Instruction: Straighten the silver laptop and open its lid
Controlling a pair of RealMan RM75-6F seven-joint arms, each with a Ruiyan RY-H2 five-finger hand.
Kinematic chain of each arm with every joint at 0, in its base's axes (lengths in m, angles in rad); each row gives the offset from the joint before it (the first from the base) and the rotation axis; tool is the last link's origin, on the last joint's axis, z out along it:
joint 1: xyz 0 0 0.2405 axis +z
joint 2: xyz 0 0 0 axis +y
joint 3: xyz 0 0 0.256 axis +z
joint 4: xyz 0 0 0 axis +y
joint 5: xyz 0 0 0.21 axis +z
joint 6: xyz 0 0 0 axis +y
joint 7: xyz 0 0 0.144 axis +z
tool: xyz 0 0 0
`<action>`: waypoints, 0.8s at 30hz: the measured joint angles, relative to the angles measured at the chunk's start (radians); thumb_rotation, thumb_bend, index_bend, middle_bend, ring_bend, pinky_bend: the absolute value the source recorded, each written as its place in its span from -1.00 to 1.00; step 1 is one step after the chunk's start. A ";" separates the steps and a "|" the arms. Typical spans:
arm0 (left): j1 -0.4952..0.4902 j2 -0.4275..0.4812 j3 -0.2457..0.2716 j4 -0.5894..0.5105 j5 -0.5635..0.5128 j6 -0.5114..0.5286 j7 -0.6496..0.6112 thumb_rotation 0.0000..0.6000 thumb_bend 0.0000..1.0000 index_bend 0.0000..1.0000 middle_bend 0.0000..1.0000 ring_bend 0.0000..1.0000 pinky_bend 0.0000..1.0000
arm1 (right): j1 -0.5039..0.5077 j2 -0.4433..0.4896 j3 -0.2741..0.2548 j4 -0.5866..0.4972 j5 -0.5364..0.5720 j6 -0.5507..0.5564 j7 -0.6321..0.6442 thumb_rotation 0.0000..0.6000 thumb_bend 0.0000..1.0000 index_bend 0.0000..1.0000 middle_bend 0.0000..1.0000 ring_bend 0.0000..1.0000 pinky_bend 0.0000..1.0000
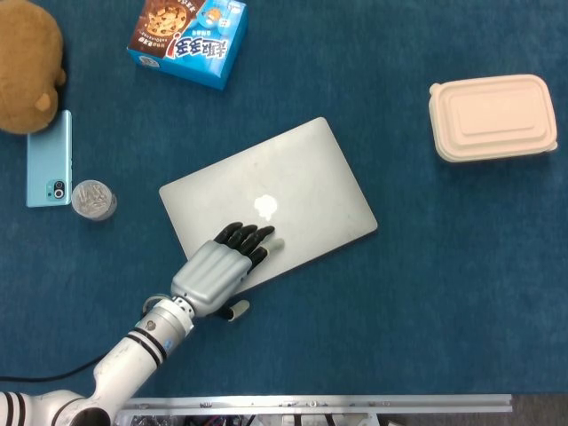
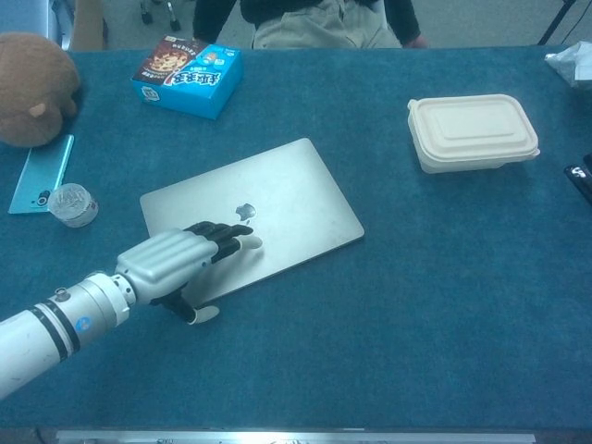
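My left hand (image 1: 217, 271) lies flat, fingers spread, holding nothing, on the near corner of the silver laptop (image 1: 284, 191). It sits skewed under my palm, lid closed: straightening and opening remain.

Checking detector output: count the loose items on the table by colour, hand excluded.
Silver: 1, the laptop
Clear: 2, the small tub of thin sticks and the plastic packet
Blue: 2, the cookie box and the phone
Brown: 1, the plush bear
Cream: 1, the lidded food container
Black: 1, the item at the right edge
Total: 8
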 measured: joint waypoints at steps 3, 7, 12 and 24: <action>-0.004 -0.007 0.003 0.015 0.000 0.001 0.000 1.00 -0.44 -1.00 -1.00 -1.00 -1.00 | -0.002 0.002 0.000 -0.002 0.000 0.005 -0.001 1.00 -0.20 -1.00 -0.91 -1.00 -0.80; -0.008 -0.016 0.010 0.040 0.007 0.006 0.000 1.00 -0.44 -1.00 -1.00 -1.00 -1.00 | -0.006 0.005 0.001 -0.005 0.001 0.010 -0.003 1.00 -0.21 -1.00 -0.91 -1.00 -0.80; -0.009 -0.019 0.017 0.057 0.024 0.016 -0.020 1.00 -0.44 -1.00 -1.00 -1.00 -1.00 | -0.007 0.008 0.000 -0.011 0.000 0.012 -0.008 1.00 -0.20 -1.00 -0.91 -1.00 -0.80; -0.010 -0.008 0.022 0.070 0.061 0.040 -0.056 1.00 -0.44 -1.00 -1.00 -1.00 -1.00 | -0.006 0.010 0.001 -0.026 -0.003 0.013 -0.025 1.00 -0.20 -1.00 -0.91 -1.00 -0.81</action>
